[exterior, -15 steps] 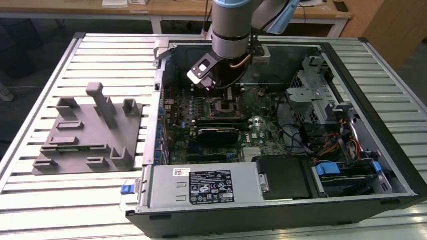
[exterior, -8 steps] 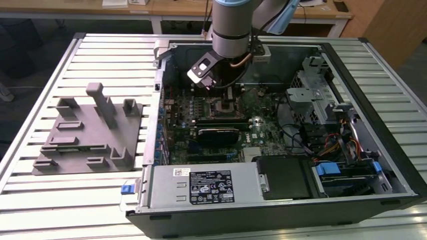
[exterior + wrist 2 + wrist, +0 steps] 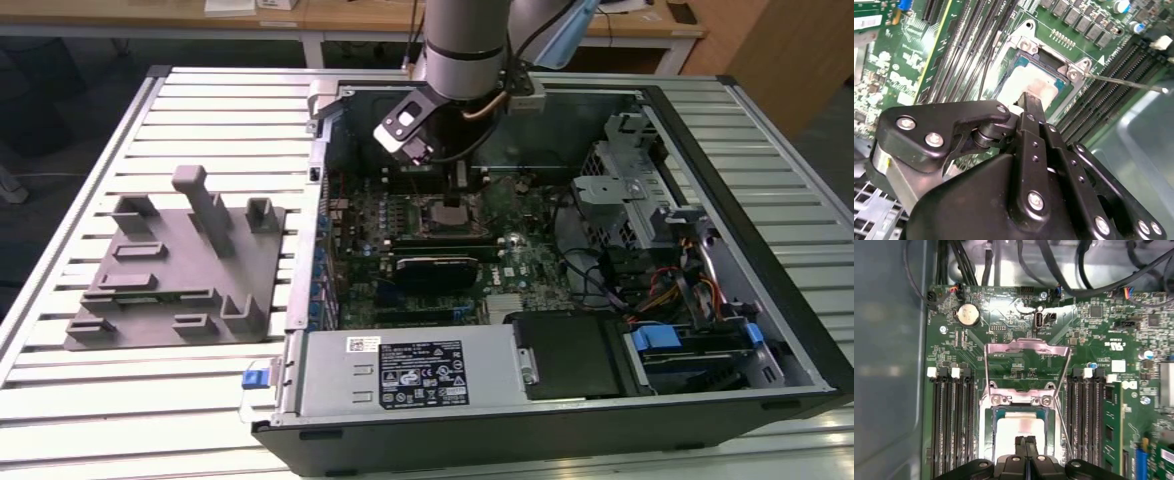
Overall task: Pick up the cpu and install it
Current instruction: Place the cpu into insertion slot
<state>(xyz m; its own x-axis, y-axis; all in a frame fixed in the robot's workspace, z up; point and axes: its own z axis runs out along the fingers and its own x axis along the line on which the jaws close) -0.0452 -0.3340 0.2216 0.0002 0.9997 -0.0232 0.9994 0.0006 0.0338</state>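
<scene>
Stickers (image 3: 424, 372) front the grey box (image 3: 334, 378), lower centre in the exterior view; gripper (image 3: 1026, 440) fingers (image 3: 1020, 446) meet over the pale silver cpu (image 3: 1020, 426) in its socket (image 3: 985, 435).

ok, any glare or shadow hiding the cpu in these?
Second wrist view: the cpu top is washed out to near white, and the gripper covers part of it. First wrist view: cpu top washed out by glare too, edges readable. Exterior view: socket sits dim under the arm; cpu hard to make out.
</scene>
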